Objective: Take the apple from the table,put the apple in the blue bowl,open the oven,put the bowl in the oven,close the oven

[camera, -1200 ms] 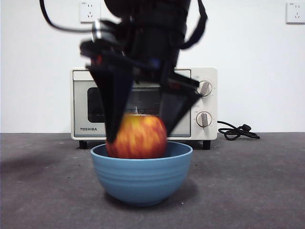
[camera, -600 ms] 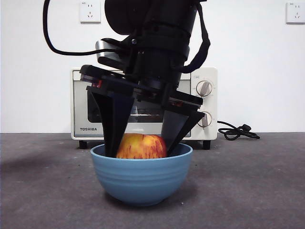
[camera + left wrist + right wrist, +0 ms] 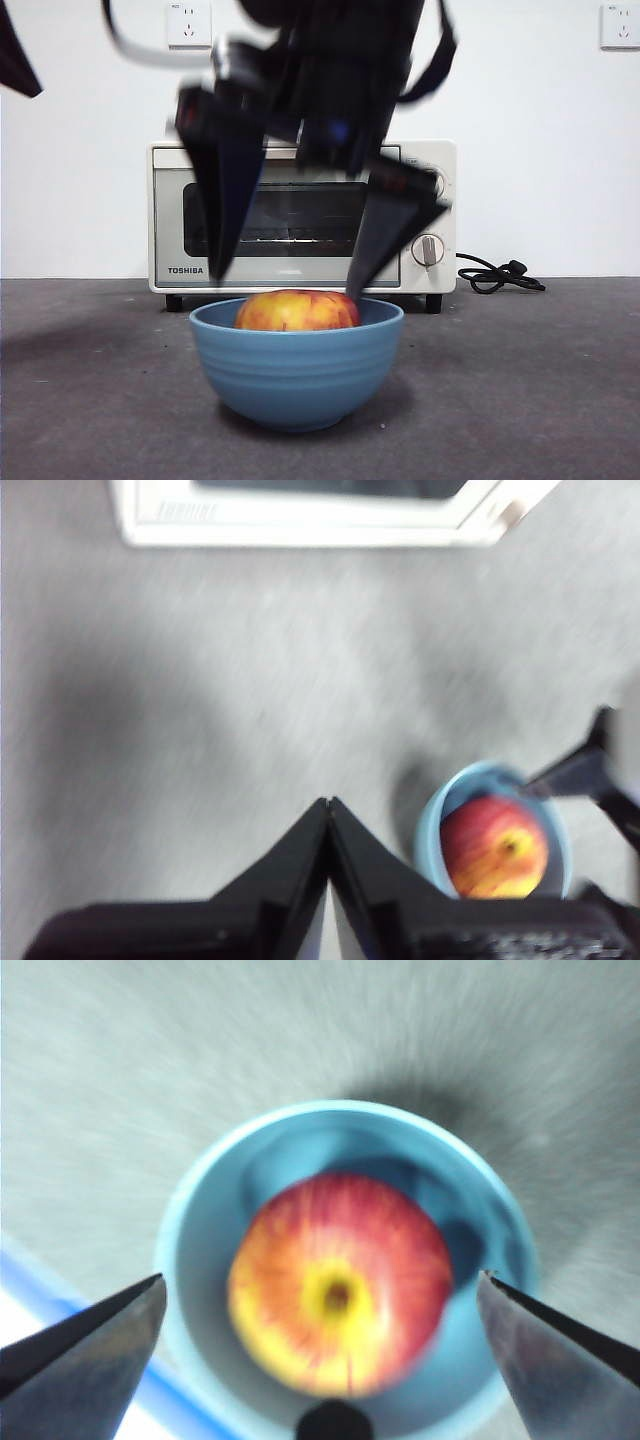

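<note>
The round red-and-yellow apple is sitting in the deep ridged blue bowl, directly beneath the right gripper, whose jaws are spread wide, gripping nothing.

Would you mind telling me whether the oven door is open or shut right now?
Shut. In the front view the oven has its dark glass door upright and flush with its front, behind the blue bowl.

Even, bright indoor light fills the front view; the right tool is smeared by motion blur. Both wrist views are soft and streaked. A dim shadow pools under the blue bowl, spreading toward 3 o'clock across the desk.
</note>
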Robot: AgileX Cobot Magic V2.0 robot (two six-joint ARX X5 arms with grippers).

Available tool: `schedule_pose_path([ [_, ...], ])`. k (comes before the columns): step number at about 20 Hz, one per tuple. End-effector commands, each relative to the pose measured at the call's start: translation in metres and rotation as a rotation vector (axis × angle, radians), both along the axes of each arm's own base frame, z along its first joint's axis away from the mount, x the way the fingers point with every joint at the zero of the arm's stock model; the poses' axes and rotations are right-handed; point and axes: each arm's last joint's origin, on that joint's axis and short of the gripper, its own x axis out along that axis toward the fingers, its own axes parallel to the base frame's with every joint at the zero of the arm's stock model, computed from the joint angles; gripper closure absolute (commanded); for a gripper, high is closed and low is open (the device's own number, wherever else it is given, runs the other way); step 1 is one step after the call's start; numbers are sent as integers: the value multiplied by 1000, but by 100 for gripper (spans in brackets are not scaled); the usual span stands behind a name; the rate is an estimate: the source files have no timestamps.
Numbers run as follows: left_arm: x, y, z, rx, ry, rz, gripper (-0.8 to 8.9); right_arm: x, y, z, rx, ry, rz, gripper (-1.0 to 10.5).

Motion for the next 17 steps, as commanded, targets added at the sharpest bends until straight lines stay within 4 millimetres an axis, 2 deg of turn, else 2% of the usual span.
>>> schedule_pose_path([
  [1, 9, -2, 7, -27, -10, -9, 819, -12, -15, 31, 46, -54, -17, 457],
  [3, 23, -5, 17, -57, -12, -40, 819, -23, -32, 57, 51, -131, -42, 650],
  [5, 40, -10, 30, -83, -23, -71, 819, -34, -49, 80, 71, -209, -68, 944],
  [8, 70, -18, 45, -94, -37, -98, 819, -49, -73, 106, 96, -303, -116, 955],
  [11, 100, -31, 49, -91, -29, -128, 819, -64, -97, 119, 42, -365, -192, 955],
  [14, 131, -46, 44, -89, -4, -154, 819, -77, -115, 125, 30, -376, -227, 955],
  [17, 160, -62, 34, -85, 24, -178, 819, -89, -132, 116, 44, -399, -316, 955],
])
